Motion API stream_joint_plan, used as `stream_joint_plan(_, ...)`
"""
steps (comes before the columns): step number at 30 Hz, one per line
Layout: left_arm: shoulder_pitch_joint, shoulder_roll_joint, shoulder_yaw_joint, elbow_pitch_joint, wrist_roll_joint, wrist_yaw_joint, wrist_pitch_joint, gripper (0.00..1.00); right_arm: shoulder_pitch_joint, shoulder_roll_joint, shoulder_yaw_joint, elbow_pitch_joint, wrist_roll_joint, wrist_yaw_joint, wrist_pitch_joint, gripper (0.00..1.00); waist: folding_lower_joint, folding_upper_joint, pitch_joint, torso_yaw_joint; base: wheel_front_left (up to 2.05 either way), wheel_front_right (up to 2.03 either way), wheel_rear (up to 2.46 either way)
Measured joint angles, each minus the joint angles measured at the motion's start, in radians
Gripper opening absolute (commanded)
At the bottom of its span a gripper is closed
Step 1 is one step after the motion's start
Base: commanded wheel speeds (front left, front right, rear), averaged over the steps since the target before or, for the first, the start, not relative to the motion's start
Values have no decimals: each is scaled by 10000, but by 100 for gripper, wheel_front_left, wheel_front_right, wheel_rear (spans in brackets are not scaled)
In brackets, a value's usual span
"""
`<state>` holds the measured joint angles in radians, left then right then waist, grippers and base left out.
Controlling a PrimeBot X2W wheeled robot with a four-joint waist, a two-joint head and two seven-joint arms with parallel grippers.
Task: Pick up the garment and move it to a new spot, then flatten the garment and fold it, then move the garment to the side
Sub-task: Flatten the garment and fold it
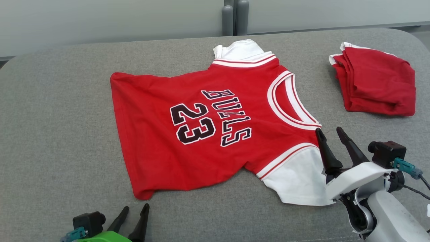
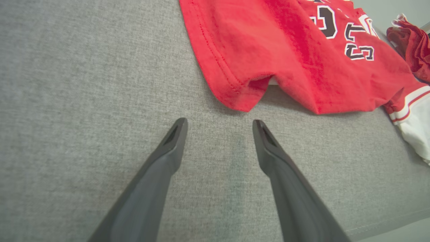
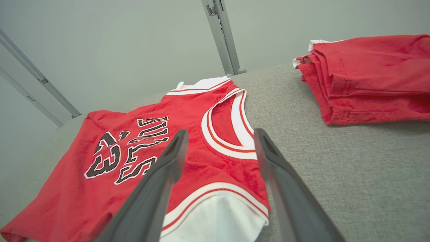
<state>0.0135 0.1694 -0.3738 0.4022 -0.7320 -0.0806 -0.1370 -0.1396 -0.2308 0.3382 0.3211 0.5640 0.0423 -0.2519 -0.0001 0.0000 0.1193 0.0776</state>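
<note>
Red jersey [image 1: 201, 127] lies spread flat, print side up, in the middle of the grey padded surface [image 1: 60, 141], with the collar toward the robot's right and the hem toward its left. Head view gives the full outline: "BULLS 23", white sleeves at the near and far edges. The far sleeve is bunched and its shape is hard to read.

Left wrist view adds the near hem corner [image 2: 242, 97], slightly lifted with a white layer peeking from under it. From the head that spot is just a rounded red corner. Right wrist view gives the neckline and near sleeve close up.

Left gripper [image 1: 136, 207]: fingers spread wide, empty, over bare surface just short of that corner. Right gripper [image 1: 328, 130]: also wide, empty, at the near shoulder. It hovers above the cloth.

Folded red garment [image 1: 376, 84] sits well apart to the right, cut off by the frame edge in both wrist views.
</note>
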Motion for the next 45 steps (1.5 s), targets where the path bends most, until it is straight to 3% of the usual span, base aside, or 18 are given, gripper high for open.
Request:
stream_joint_plan(11, 174, 23, 71, -642, 13, 35, -54, 100, 3, 38, 40, 6, -10, 13, 0, 100, 0, 0, -29, -326, 0, 0, 0)
stream_joint_plan(25, 369, -96, 228, -487, -148, 545, 132, 100, 11, 29, 136, 29, -13, 44, 0, 100, 0, 0, -126, -656, 0, 0, 0)
stream_joint_plan(31, 369, -211, 199, -512, -148, 545, 215, 100, 40, 23, 130, 29, -13, 44, 2, 100, 0, 0, -154, -726, 0, 0, 0)
stream_joint_plan(35, 357, -226, 263, -531, -148, 564, 121, 76, 49, 25, 134, 31, -13, 44, 0, 100, 0, 0, -173, -766, 0, 0, 0)
stream_joint_plan(39, 325, -244, 514, -543, -153, 727, -92, 70, 49, 23, 132, 31, -13, 44, 2, 100, 0, 0, -172, -804, 0, 0, 0)
stream_joint_plan(42, 314, -245, 550, -550, -153, 736, -222, 50, 49, 21, 130, 29, -13, 44, 0, 100, 0, 0, -157, -824, 0, 0, 0)
stream_joint_plan(45, 267, -278, 546, -587, -153, 736, -320, 45, 50, 21, 128, 27, -13, 44, 0, 100, 0, 0, -137, -837, 0, 0, 0)
